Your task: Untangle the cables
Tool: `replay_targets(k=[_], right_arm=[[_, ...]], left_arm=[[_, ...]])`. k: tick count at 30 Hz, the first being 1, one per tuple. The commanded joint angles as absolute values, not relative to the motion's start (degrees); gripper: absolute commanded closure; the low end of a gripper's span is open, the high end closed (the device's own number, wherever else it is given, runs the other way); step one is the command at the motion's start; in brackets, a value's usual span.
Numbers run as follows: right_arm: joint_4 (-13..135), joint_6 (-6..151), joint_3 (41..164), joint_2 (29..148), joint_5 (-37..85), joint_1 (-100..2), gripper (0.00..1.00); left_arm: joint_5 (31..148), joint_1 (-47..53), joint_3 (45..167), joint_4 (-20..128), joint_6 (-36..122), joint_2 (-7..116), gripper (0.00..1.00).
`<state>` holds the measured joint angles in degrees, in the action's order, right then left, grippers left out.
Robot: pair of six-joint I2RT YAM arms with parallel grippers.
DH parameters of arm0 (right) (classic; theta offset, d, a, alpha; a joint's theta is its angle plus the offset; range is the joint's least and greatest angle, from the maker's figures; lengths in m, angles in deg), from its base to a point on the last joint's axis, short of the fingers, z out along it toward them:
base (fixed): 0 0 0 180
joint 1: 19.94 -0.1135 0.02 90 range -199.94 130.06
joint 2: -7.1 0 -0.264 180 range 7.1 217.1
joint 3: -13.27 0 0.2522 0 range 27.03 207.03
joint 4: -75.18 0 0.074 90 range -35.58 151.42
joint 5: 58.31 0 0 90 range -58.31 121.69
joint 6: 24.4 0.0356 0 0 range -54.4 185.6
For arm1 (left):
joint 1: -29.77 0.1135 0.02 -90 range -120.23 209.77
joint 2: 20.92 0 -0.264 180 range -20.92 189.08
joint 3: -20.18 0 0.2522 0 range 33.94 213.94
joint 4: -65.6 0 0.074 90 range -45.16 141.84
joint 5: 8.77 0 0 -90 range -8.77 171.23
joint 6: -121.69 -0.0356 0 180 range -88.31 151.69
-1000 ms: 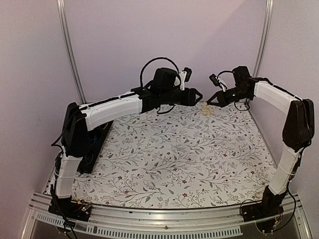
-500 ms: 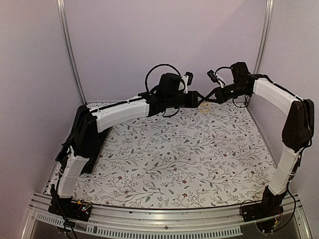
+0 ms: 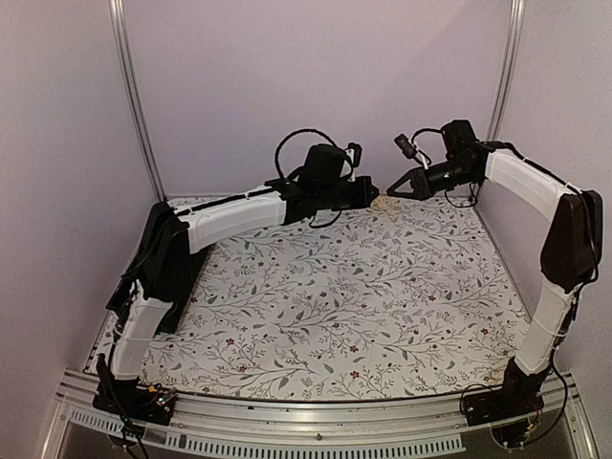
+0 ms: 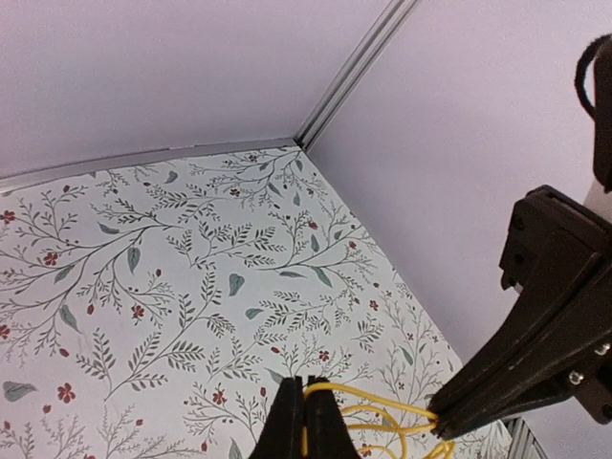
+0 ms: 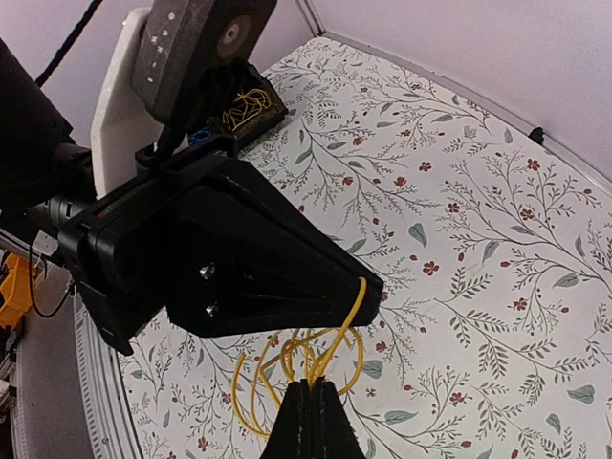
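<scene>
Closed left claw (image 3: 376,194) on cables (image 3: 385,202), upper centre, since earlier; right claw (image 3: 392,190) pinching them too. Risks tightening knots if yanked apart.

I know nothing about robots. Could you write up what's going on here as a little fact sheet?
Setting: table with floral cloth, pale walls
Arms: two, meeting over the far side
Cables: thin yellow loops, tangled, strung between both grippers
Left gripper: shut on cables
Right gripper: shut on cables
Height: cables seem lifted off the cloth
</scene>
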<state>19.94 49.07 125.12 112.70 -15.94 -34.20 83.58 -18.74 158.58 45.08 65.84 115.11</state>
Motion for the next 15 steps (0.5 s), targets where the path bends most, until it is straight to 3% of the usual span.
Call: replay_targets(k=[1,5,10,15], right_arm=[[13.1,45.5,128.5,110.3,-23.5,-34.4,1.0],[12.1,45.1,129.2,109.6,-21.8,-33.6,1.0],[15.4,48.4,124.4,108.5,-11.2,-31.6,1.0],[15.2,48.6,123.3,107.8,-10.4,-30.3,1.0]], left_arm=[[79.4,-16.0,156.7,44.3,67.9,116.9,1.0],[78.3,-15.4,153.1,44.7,67.8,114.6,1.0],[77.5,-14.5,144.0,50.7,68.7,108.3,1.0],[76.4,-14.5,139.6,53.2,68.0,103.7,1.0]])
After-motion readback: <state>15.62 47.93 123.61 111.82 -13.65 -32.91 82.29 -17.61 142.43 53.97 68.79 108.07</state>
